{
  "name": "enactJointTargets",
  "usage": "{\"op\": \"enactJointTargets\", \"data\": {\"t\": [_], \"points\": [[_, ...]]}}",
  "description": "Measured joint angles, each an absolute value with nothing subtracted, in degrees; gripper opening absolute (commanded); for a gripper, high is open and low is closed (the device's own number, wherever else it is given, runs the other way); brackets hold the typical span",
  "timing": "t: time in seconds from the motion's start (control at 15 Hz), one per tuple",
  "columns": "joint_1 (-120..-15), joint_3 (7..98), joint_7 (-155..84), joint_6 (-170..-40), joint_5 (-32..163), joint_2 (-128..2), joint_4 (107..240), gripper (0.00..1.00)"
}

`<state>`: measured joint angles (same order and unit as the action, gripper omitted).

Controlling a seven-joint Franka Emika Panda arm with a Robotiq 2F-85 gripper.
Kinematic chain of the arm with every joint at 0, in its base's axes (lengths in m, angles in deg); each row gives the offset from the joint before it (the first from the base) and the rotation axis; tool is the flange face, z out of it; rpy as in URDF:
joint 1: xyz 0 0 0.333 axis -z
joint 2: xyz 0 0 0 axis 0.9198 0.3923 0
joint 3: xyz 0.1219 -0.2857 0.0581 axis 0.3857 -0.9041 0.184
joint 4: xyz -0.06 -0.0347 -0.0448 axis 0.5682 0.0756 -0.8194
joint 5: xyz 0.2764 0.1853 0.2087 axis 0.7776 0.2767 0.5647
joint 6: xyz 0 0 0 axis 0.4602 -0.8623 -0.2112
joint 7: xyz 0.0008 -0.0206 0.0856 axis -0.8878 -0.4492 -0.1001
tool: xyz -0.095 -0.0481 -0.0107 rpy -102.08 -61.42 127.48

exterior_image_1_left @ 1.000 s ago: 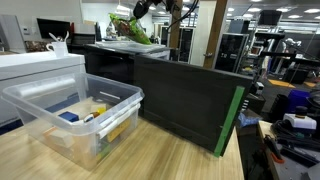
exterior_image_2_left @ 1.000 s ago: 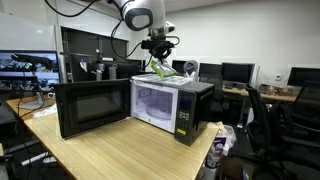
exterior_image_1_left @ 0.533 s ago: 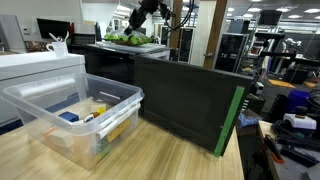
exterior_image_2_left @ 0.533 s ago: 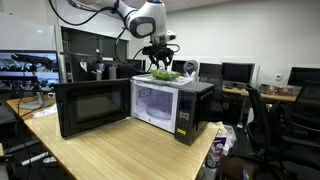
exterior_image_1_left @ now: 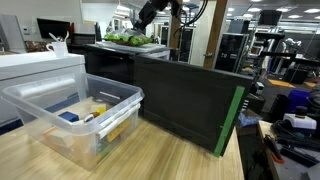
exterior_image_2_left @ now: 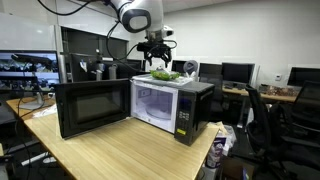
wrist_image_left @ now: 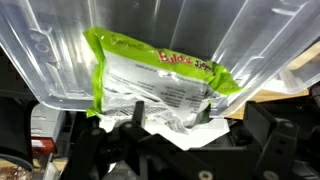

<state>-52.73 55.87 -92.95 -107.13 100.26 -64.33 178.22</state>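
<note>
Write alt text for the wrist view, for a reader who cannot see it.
A crinkled plastic bag with a bright green border and red lettering lies flat in a clear plastic tray, seen from close above. The dark fingers of the gripper stand apart along the bottom edge, holding nothing.

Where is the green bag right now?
In an exterior view the green bag lies on top of the microwave, just below the robot's hand. The wrist view shows it resting in a clear plastic tray.
</note>
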Motion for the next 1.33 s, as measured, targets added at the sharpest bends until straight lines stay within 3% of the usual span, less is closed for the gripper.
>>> {"op": "enactJointTargets", "data": {"t": [0.53, 1.33], "points": [[-56.93, 53.75, -103.2, -107.81, 101.58, -85.14, 203.24, 1.0], [-69.41, 53.02, -109.9, -114.99, 96.11, -95.63, 221.33, 1.0]]}}
